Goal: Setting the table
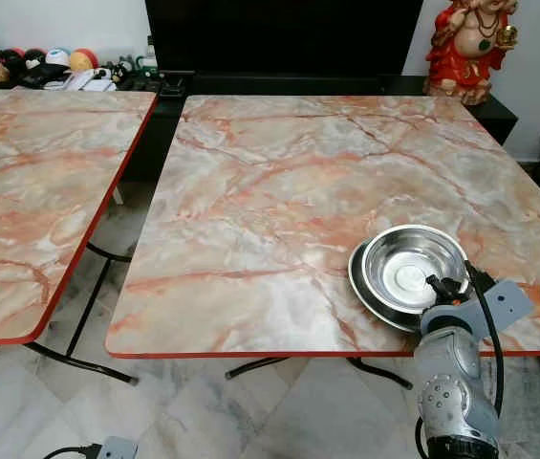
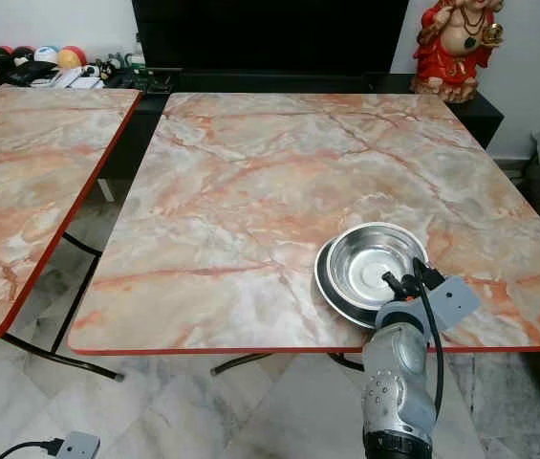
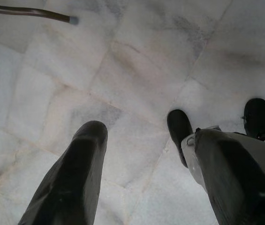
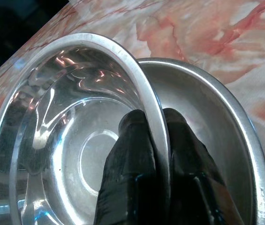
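Down on the robot's left, the left hand (image 3: 137, 173) hangs over the tiled floor (image 3: 137, 70), fingers spread. Rightward, the right hand (image 4: 155, 140) pinches the near rim of a steel bowl (image 1: 413, 271), which sits just ahead of it in a steel plate (image 1: 365, 287) at the table's (image 1: 279, 191) near edge.

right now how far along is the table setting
Early. Done: a steel plate lies near the middle of the marble table's front edge. In hand: the right gripper pinches the rim of a steel bowl, one finger inside and one outside, with the bowl on or just over the plate. The left gripper hangs open over the floor. Left: release the bowl; no other place is laid.
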Tool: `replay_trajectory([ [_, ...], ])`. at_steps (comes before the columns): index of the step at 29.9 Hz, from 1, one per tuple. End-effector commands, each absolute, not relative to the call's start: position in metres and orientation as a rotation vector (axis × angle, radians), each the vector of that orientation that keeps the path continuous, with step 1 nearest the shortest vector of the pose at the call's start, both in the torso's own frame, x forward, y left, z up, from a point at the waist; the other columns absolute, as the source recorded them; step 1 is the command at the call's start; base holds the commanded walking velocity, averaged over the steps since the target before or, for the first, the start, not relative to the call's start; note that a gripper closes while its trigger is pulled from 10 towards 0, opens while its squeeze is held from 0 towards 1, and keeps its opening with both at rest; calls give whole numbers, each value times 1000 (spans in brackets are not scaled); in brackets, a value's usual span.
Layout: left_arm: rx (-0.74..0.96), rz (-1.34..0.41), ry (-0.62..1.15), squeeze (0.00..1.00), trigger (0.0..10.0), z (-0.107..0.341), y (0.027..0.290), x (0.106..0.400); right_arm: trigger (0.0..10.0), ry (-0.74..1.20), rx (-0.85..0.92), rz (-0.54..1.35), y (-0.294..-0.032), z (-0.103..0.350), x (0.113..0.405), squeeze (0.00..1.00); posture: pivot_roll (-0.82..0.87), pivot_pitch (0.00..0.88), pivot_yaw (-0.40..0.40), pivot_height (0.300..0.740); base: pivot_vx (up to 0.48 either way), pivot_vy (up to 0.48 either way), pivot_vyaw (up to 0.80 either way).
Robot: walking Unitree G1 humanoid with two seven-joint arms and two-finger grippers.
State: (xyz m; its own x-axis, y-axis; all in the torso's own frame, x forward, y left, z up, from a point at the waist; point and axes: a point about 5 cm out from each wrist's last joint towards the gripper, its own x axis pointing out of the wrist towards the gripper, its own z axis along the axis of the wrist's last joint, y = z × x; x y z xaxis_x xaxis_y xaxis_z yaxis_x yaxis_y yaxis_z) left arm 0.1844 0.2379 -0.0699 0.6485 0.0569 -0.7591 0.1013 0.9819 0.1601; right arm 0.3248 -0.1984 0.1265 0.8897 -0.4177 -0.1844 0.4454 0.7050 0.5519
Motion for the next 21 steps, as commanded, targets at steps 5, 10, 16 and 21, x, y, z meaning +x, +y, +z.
replay_trajectory([
  [5,194,-24,909,0,10000,-75,239,175,10000,54,622,-461,-195,128,326,682,-38,121,-7,740,0,0,0],
  [10,195,-26,910,0,10000,-75,240,174,10000,82,607,-448,-191,125,326,537,-38,120,-6,740,0,0,0],
  [16,195,-27,909,0,10000,-75,239,175,10000,77,617,-449,-189,124,326,129,-37,118,-7,740,0,0,0],
  [21,197,-26,908,0,10000,-75,239,175,10000,75,611,-452,-190,125,326,12,-37,117,-8,740,0,0,0],
])
